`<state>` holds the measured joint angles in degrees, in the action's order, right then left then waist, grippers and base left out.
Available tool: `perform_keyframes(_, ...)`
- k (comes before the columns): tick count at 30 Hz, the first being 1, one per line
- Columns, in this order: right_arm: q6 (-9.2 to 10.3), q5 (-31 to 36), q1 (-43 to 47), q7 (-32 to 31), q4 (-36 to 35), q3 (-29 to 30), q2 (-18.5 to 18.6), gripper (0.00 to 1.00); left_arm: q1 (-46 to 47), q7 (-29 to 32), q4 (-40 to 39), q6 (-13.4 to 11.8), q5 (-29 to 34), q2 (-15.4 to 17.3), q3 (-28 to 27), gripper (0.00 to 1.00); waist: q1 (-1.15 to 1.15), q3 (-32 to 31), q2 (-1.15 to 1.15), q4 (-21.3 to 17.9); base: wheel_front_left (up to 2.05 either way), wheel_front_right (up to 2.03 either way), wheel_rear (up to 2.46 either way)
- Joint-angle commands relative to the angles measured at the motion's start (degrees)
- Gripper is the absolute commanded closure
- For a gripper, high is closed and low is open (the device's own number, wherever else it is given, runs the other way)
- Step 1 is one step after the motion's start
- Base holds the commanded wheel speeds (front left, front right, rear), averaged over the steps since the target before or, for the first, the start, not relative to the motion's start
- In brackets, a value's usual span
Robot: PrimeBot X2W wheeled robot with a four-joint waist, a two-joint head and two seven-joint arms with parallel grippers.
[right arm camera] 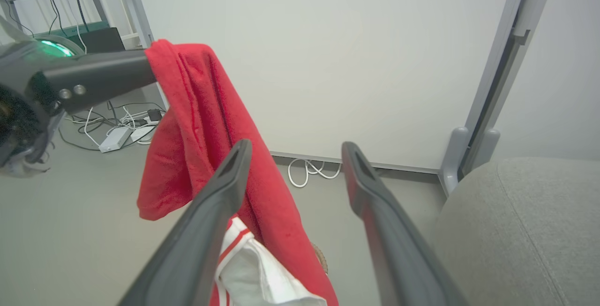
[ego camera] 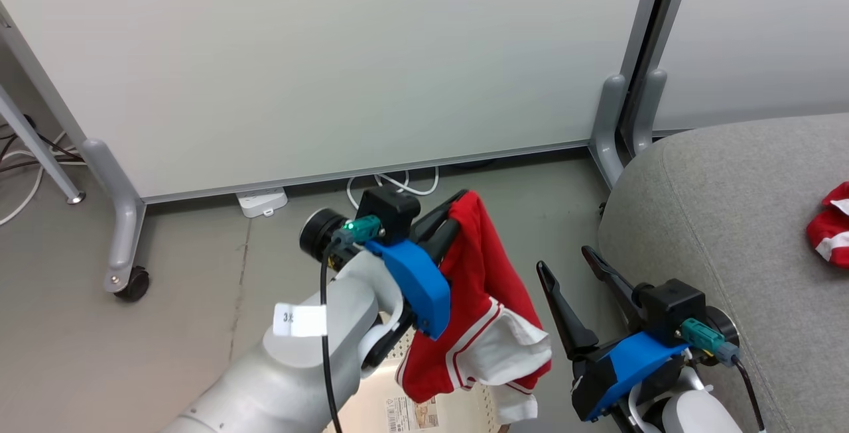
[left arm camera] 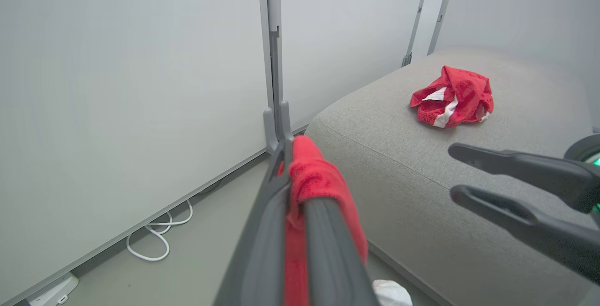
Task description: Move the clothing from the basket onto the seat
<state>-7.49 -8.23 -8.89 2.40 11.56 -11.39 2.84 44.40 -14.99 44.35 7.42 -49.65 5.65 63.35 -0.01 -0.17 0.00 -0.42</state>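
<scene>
My left gripper is shut on a red piece of clothing with white striped trim, which hangs from the fingertips above the floor. The cream basket shows beneath it at the bottom edge, with a label on it. Along my left fingers the red cloth is pinched between them. Another red piece of clothing lies crumpled on the light-grey seat, and shows at the right edge of the head view. My right gripper stands open and empty beside the seat, right of the hanging cloth.
White partition panels on grey feet stand close behind, with a caster at the left. A power strip and white cables lie on the floor along the panel's base. The seat's rounded corner is next to my right arm.
</scene>
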Motion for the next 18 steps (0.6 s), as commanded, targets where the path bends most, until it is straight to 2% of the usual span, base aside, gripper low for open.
perform_keyframes(1,-0.01,-0.3,1.0,-0.3,-0.5,-0.3,0.1,0.00,1.6,-0.3,-0.1,0.1,-1.0,-0.3,-0.1,1.00,0.01,-0.4,0.00,0.3,0.00,0.00,0.00)
perform_keyframes(11,-0.01,-0.7,1.2,-1.4,-1.4,-0.9,0.1,0.00,6.1,0.5,0.3,0.1,-6.3,-1.8,1.7,1.00,0.01,-1.4,0.00,0.4,0.00,0.00,0.00)
perform_keyframes(18,-0.02,-1.1,1.3,-1.7,-1.6,-1.6,0.1,0.00,7.5,0.5,1.8,0.1,-7.1,-2.1,3.7,1.00,0.01,-1.2,0.00,0.1,0.00,0.00,0.00)
